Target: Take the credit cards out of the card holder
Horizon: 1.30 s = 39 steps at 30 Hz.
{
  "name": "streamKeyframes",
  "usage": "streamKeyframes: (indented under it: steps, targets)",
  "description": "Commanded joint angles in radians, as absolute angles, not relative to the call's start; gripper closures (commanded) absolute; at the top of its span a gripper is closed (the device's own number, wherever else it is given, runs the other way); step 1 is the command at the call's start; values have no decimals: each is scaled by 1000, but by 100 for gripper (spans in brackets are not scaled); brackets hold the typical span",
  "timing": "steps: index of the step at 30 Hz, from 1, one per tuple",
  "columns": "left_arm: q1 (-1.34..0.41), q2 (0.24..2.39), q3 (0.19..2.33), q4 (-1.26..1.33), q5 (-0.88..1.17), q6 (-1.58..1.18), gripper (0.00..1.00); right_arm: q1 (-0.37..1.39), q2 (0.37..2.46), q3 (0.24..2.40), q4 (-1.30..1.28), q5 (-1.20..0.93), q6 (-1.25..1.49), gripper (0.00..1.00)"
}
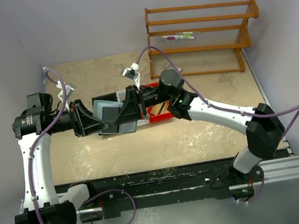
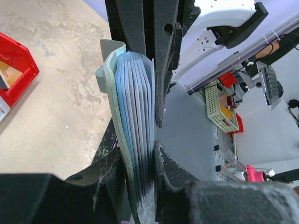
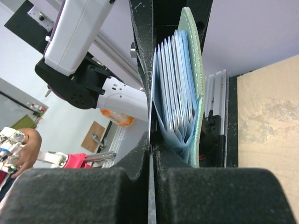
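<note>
The card holder [image 1: 109,111] is a grey-green pouch with blue fan-fold pockets, held in the air between both arms above the middle of the table. My left gripper [image 1: 95,120] is shut on its lower part, and the wrist view shows the pouch [image 2: 133,116] pinched between the jaws [image 2: 140,182]. From the opposite side, my right gripper [image 1: 130,110] is shut on the thin edge of a credit card [image 3: 150,205] at the holder's [image 3: 182,93] outermost pocket. More light blue cards stand in the pockets. The right gripper's fingers [image 2: 161,70] reach sideways to the holder.
A red bin [image 1: 161,114] lies on the table just under and right of the grippers, also at the left edge of the left wrist view [image 2: 16,70]. A wooden rack [image 1: 199,30] stands at the back right. White walls close in the table.
</note>
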State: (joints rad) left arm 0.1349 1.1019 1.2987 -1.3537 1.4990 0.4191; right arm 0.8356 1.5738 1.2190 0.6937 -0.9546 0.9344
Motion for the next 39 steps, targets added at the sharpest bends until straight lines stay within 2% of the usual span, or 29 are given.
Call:
streamKeyframes:
  steps: [1, 5, 7, 11, 16, 25, 30, 34, 39]
  targets:
    - [135, 1096, 1354, -1339, 1798, 419, 79, 817, 1508, 1191, 745, -995, 959, 95]
    - [135, 1097, 1354, -1341, 1798, 419, 80, 815, 1500, 1183, 753, -995, 967, 76]
    - [135, 1102, 1355, -1341, 1798, 419, 81, 815, 1503, 1183, 768, -988, 981, 73]
    - [136, 1107, 1360, -1352, 1798, 429, 82, 815, 1518, 1185, 808, -972, 1012, 82]
    - [135, 1112, 1373, -1361, 1798, 429, 82, 807, 1517, 1164, 830, -970, 1025, 100]
    - [136, 1122, 1390, -1356, 1797, 425, 81, 708, 1447, 1095, 798, -1000, 1020, 100]
    - [136, 1132, 1388, -1348, 1777, 439, 82, 659, 1401, 1092, 653, -1018, 928, 100]
    - [137, 1135, 1412, -1324, 1603, 471, 82, 593, 1381, 1116, 386, -1018, 786, 100]
    - [136, 1076, 1408, -1053, 1101, 279, 84, 512, 1405, 1123, 92, -930, 614, 100]
